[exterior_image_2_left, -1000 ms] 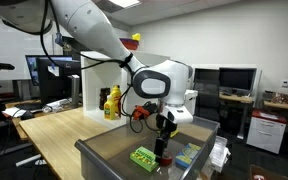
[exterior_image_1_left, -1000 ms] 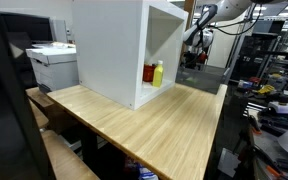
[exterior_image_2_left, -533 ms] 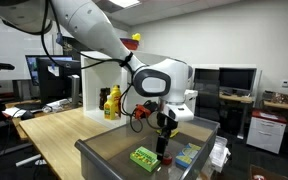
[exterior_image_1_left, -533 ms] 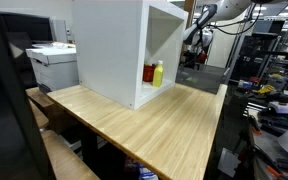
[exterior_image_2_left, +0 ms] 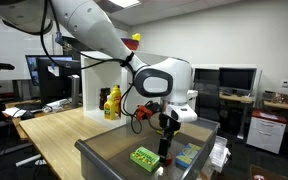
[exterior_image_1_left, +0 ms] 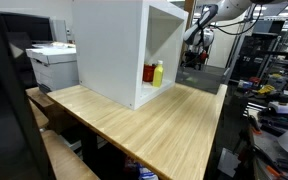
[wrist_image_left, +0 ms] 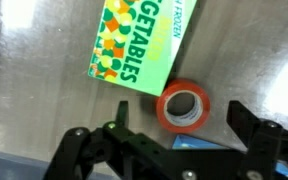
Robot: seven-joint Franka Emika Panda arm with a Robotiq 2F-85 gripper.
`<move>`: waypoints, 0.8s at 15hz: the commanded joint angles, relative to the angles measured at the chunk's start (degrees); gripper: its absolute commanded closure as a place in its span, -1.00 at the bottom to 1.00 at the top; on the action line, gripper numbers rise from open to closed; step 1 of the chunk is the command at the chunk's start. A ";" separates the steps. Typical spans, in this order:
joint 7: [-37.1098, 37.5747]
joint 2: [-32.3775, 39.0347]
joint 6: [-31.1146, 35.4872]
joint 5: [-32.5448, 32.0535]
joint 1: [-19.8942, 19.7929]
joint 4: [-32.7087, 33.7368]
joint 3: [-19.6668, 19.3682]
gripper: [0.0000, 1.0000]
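**Hanging Right Over the Orange Ring**

Looking at the arm from across the room, I see the end effector pointing straight down into a grey bin. Its two fingers are spread wide apart and they pinch nothing.

The orange ring lies flat on the bin floor, just below the end effector. In the wrist view it sits in the gap between the two fingers, a little nearer one finger than the other, and neither finger touches it. The ring is round, so it has no long side to line up with. There is only one arm here, so no other arm is closer.

A green box lies flat just beside the ring. They are so close that I cannot tell if they touch. The box's long side runs on a slant across the wrist view, leading away from the fingers. Big dark green letters on it say "VEGETABLES", and smaller letters near the edge say "FROZEN".

A blue pack lies on the ring's other side. I cannot read any words on it.
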 commanded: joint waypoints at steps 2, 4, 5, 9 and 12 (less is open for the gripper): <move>-2.26 0.43 2.05 -1.26 -0.98 -0.09 0.52 -1.00; -3.10 0.79 3.02 -1.19 -1.10 -0.30 0.79 -1.00; -3.66 0.84 3.45 -1.10 -1.12 -0.49 0.99 -1.00; -4.84 1.33 4.76 -0.92 -1.11 -0.83 1.40 -1.00; -4.81 1.55 4.97 -0.65 -1.10 -1.15 1.61 -1.00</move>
